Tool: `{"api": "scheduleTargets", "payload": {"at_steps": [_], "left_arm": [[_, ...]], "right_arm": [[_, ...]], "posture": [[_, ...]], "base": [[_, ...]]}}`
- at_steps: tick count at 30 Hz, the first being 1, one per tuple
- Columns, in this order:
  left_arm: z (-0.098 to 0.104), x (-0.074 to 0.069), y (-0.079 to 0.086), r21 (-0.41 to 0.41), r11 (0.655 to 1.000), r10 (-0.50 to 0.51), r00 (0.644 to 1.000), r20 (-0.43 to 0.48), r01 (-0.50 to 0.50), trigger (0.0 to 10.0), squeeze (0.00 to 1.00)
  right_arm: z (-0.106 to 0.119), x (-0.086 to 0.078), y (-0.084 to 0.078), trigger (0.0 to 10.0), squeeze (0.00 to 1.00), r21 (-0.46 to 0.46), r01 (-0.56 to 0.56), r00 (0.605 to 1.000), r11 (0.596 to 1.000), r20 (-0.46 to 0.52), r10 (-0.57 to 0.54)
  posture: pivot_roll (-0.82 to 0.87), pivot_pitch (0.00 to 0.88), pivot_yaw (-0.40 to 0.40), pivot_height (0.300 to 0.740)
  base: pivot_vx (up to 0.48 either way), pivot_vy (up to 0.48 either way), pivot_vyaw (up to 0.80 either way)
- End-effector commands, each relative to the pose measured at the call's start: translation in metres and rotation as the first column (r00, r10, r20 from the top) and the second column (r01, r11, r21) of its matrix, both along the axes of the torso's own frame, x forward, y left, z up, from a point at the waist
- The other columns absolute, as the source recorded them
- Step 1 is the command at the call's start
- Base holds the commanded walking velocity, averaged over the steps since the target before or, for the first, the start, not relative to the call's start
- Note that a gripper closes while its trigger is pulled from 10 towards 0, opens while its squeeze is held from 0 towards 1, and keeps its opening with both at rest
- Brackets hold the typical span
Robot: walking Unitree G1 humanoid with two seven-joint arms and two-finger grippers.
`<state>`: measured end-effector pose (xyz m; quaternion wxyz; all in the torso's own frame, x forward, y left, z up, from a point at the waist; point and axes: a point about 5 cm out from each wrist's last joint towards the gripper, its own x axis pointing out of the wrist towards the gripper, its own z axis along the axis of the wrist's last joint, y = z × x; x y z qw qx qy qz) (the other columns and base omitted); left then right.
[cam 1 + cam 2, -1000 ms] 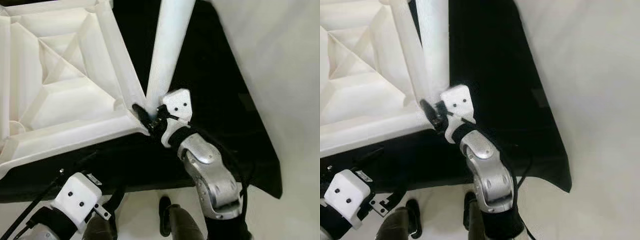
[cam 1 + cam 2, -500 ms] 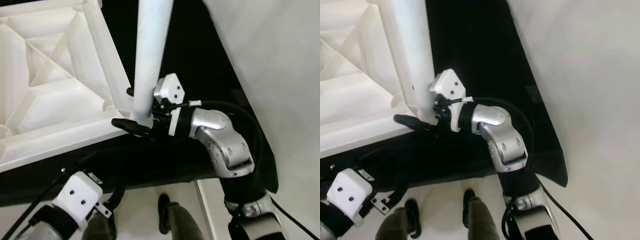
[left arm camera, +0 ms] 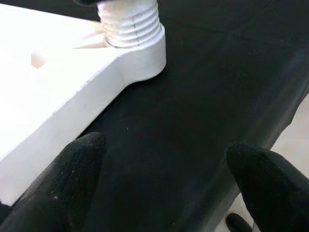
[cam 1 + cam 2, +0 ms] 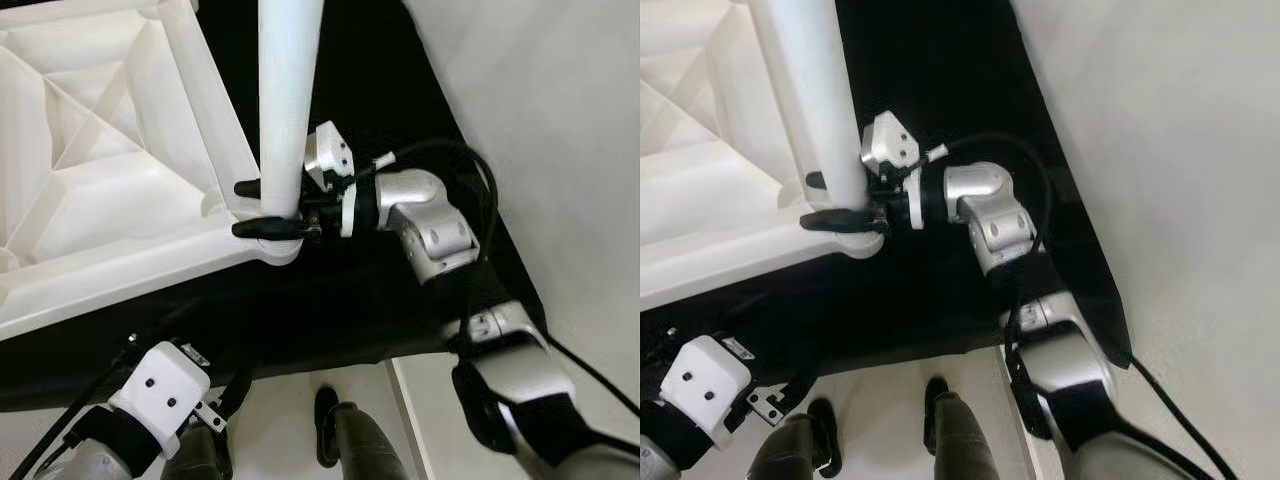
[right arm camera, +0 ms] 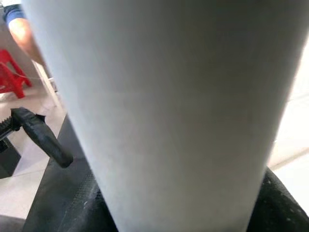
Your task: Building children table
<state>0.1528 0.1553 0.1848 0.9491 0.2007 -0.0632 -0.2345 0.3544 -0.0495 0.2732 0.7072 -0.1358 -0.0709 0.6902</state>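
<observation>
My right gripper [image 4: 262,208] pinches the white table leg [image 4: 285,100] just above its base, one finger on each side. The leg stands upright in the corner socket of the upturned white tabletop [image 4: 110,190], which lies on a black cloth [image 4: 400,120]. My left gripper [image 3: 159,179] hovers spread over the cloth.

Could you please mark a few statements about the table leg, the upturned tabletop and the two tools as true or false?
1. The right tool has its fingers on either side of the white table leg. True.
2. The leg stands at a corner socket of the upturned white tabletop. True.
3. The tabletop lies on a red cloth. False: it lies on a black cloth.
4. The left tool grips the leg. False: it is open, low above the cloth, apart from the leg.
5. The leg's threaded end shows at the socket. True.
</observation>
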Motion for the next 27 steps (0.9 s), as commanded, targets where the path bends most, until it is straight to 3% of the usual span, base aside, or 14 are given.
{"api": "scheduleTargets", "payload": {"at_steps": [1,8,10,11,12,13,14,16,17,19,22,25,26,27], "left_arm": [[-0.006,-0.002,-0.002,-0.001,1.0,0.0,1.0,-0.022,0.0,10.0,0.0],[-0.006,-0.001,-0.002,-0.002,1.0,0.0,1.0,-0.02,0.0,10.0,0.0],[-0.006,-0.001,-0.003,-0.003,1.0,0.0,1.0,-0.019,0.0,10.0,0.0],[-0.006,-0.002,-0.003,-0.003,1.0,-0.001,1.0,-0.019,0.001,10.0,0.0],[-0.006,-0.002,-0.003,-0.003,1.0,-0.001,1.0,-0.018,0.001,10.0,0.0],[-0.006,-0.002,-0.002,-0.003,1.0,-0.001,1.0,-0.016,0.001,10.0,0.0],[-0.006,-0.001,-0.002,-0.002,1.0,0.0,1.0,-0.014,0.0,10.0,0.0],[-0.006,-0.001,-0.002,-0.002,1.0,0.0,1.0,-0.014,0.0,10.0,0.0],[-0.006,0.0,-0.001,0.0,1.0,0.001,1.0,-0.013,-0.001,10.0,0.0],[-0.007,0.0,-0.001,0.002,1.0,0.001,1.0,-0.012,-0.001,10.0,0.0],[-0.009,0.003,0.0,0.008,1.0,0.004,1.0,-0.008,-0.004,10.0,0.0],[-0.009,0.004,0.0,0.01,1.0,0.007,1.0,-0.006,-0.007,10.0,0.0],[-0.009,0.005,0.001,0.013,1.0,0.014,1.0,-0.001,-0.014,10.0,0.0],[-0.01,0.006,0.001,0.014,1.0,0.02,1.0,0.003,-0.02,10.0,0.0]], "right_arm": [[-0.003,0.001,-0.006,0.0,0.0,0.032,-0.027,0.999,0.999,-0.036,0.029],[-0.009,-0.001,-0.015,0.0,0.0,0.056,0.009,0.999,0.998,-0.05,-0.006],[-0.019,-0.007,-0.02,0.0,0.0,0.06,0.079,0.992,0.995,-0.1,-0.072],[-0.042,-0.018,-0.016,0.0,0.0,0.057,0.24,0.957,0.969,-0.18,-0.227],[-0.083,-0.043,-0.008,0.0,0.0,-0.026,0.561,0.789,0.827,-0.284,-0.545],[-0.103,-0.07,-0.011,0.0,0.0,-0.087,0.742,0.627,0.665,-0.261,-0.734],[-0.11,-0.09,-0.013,0.0,0.0,-0.105,0.823,0.523,0.558,-0.241,-0.817],[-0.11,-0.09,-0.013,0.0,0.0,-0.105,0.823,0.523,0.558,-0.241,-0.817],[-0.11,-0.097,-0.009,0.0,0.0,-0.084,0.844,0.502,0.529,-0.218,-0.837],[-0.108,-0.098,-0.003,0.0,0.0,-0.059,0.832,0.531,0.552,-0.203,-0.823],[-0.107,-0.085,0.007,0.0,0.0,-0.039,0.8,0.578,0.599,-0.223,-0.785],[-0.107,-0.083,0.008,0.0,0.0,-0.034,0.794,0.585,0.607,-0.229,-0.778],[-0.105,-0.084,0.011,10.0,0.0,-0.047,0.787,0.588,0.615,-0.242,-0.772],[-0.098,-0.082,0.013,10.0,0.0,-0.029,0.766,0.614,0.642,-0.261,-0.745]], "posture": [[-0.05,0.33,-0.137,0.74],[-0.06,0.327,-0.142,0.74],[-0.06,0.327,-0.151,0.74],[-0.06,0.331,-0.164,0.74],[-0.06,0.328,-0.161,0.74],[-0.06,0.335,-0.148,0.74],[-0.06,0.336,-0.148,0.74],[-0.06,0.336,-0.148,0.74],[-0.06,0.329,-0.142,0.74],[-0.07,0.326,-0.139,0.74],[-0.06,0.307,-0.148,0.74],[-0.05,0.306,-0.149,0.74],[-0.05,0.301,-0.152,0.74],[-0.05,0.295,-0.157,0.74]], "base": [[0.0,0.0,0.0],[0.0,0.0,0.0],[0.0,0.0,0.0],[0.0,0.0,0.0],[0.0,0.0,0.0],[0.0,0.0,0.0],[0.0,0.0,0.0],[0.0,0.0,0.0],[0.0,0.0,0.0],[0.0,0.0,0.0],[0.0,0.0,0.0],[0.0,0.0,0.0],[0.0,0.0,0.0],[0.0,0.0,0.0]]}}
